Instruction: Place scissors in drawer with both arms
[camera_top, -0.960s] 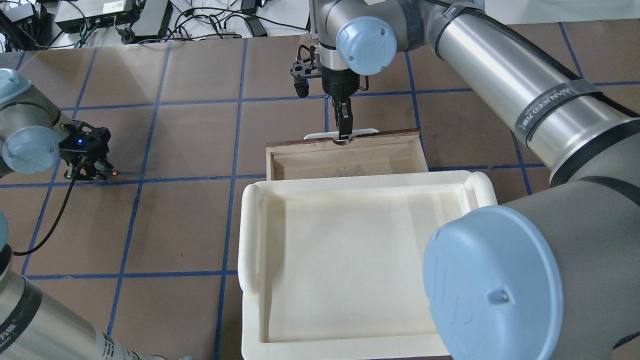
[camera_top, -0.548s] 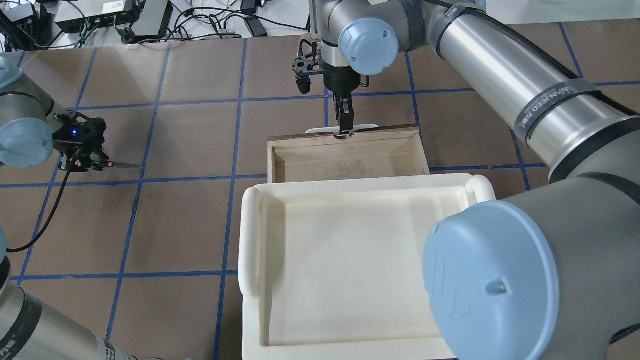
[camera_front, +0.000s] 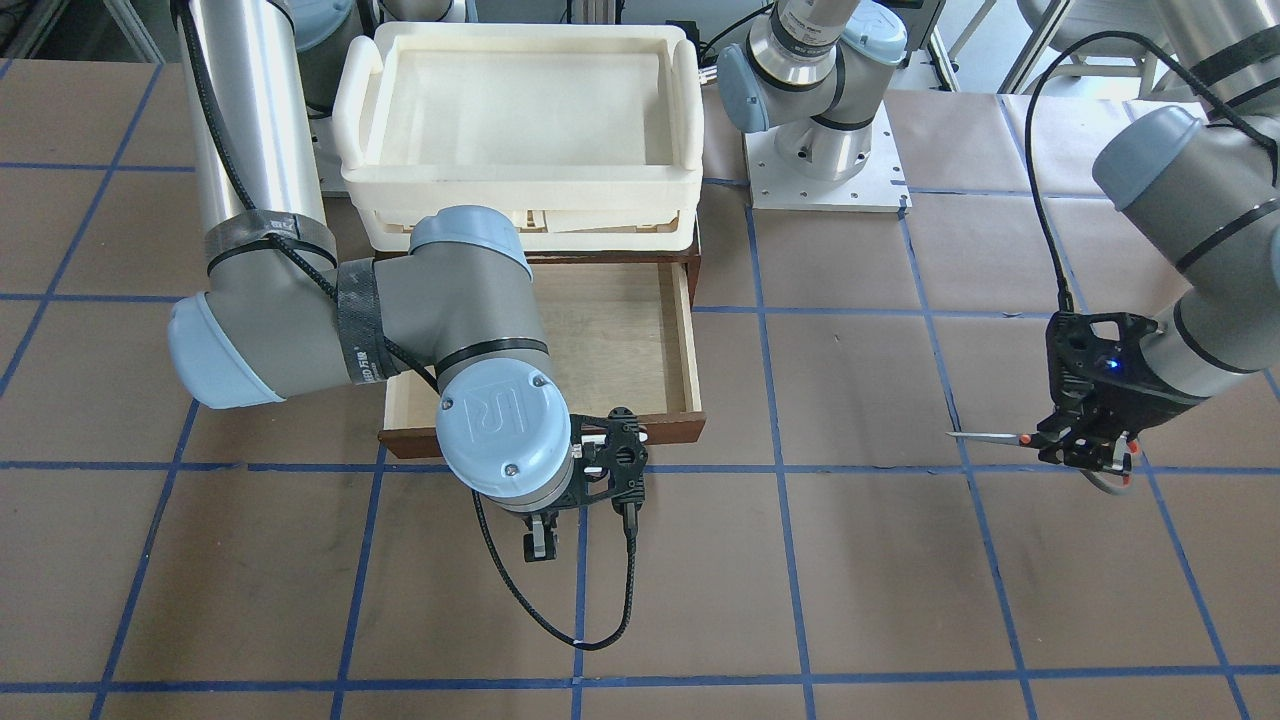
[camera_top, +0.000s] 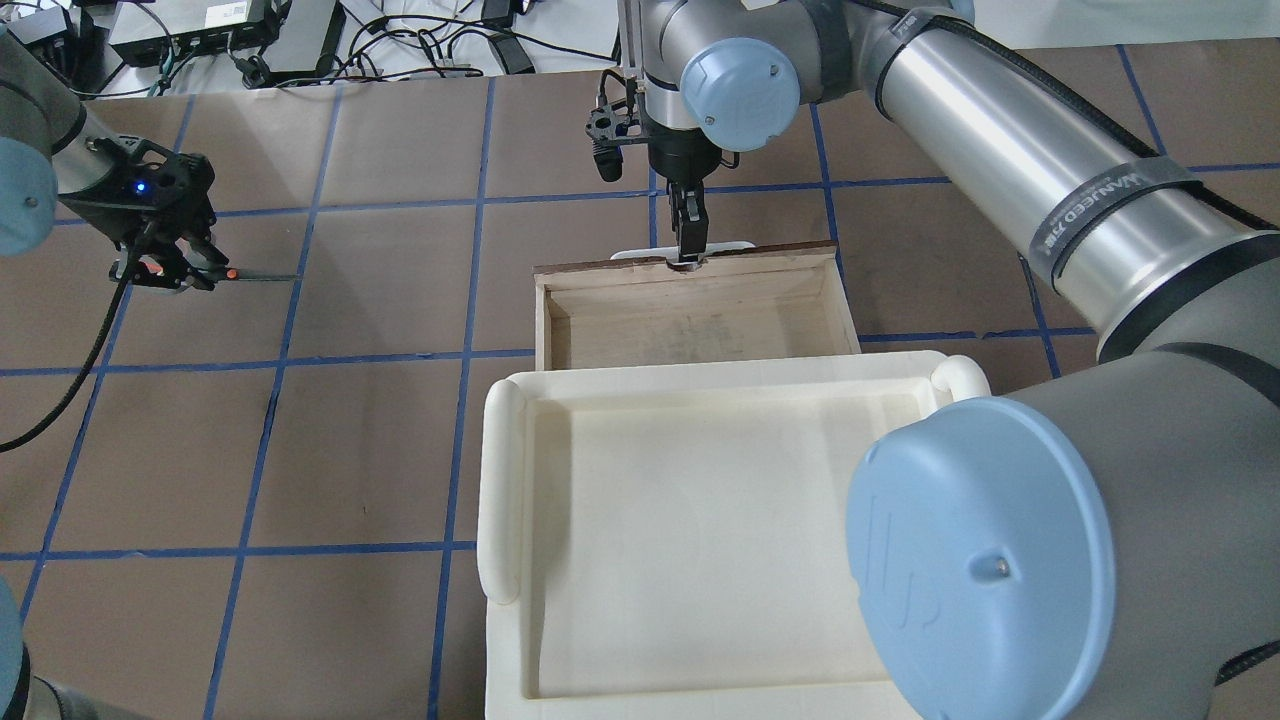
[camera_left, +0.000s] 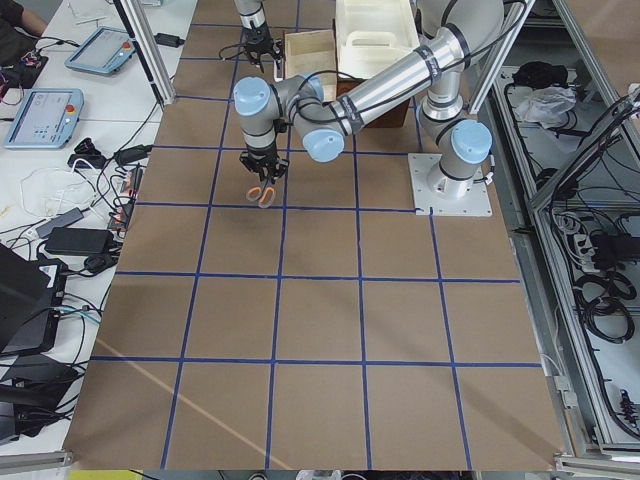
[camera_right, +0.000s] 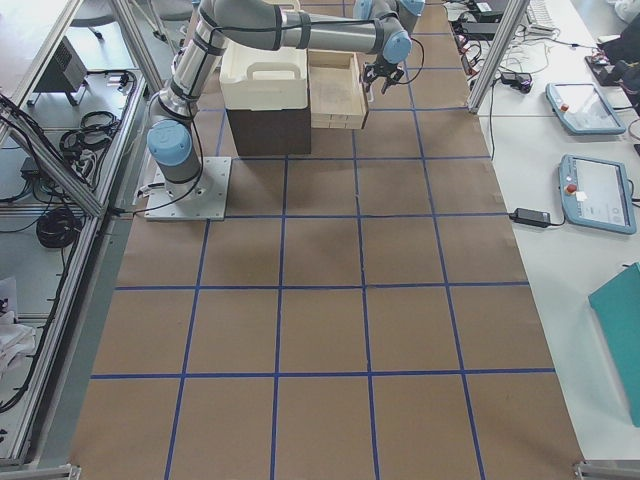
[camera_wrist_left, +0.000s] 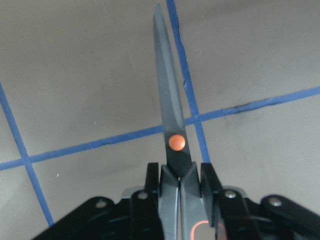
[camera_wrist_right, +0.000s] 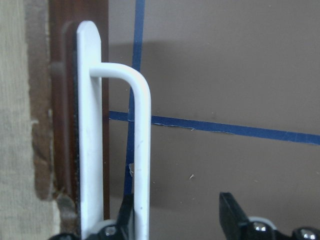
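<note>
Orange-handled scissors (camera_wrist_left: 170, 125), clamped in the left claw (camera_wrist_left: 180, 172), point ahead; right claw (camera_wrist_right: 180, 210), spread, hooks the drawer (camera_top: 700, 320) handle (camera_wrist_right: 142, 140) for pulling.

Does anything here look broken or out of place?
Only slightly: the drawer has a front edge that looks chipped and rough beside its white handle. Nothing else looks spilled or askew.

Brown table (camera_top: 350, 450) with blue tape grid, dark wooden box (camera_right: 268, 132) on it — drawer (camera_top: 690, 325) open
</note>
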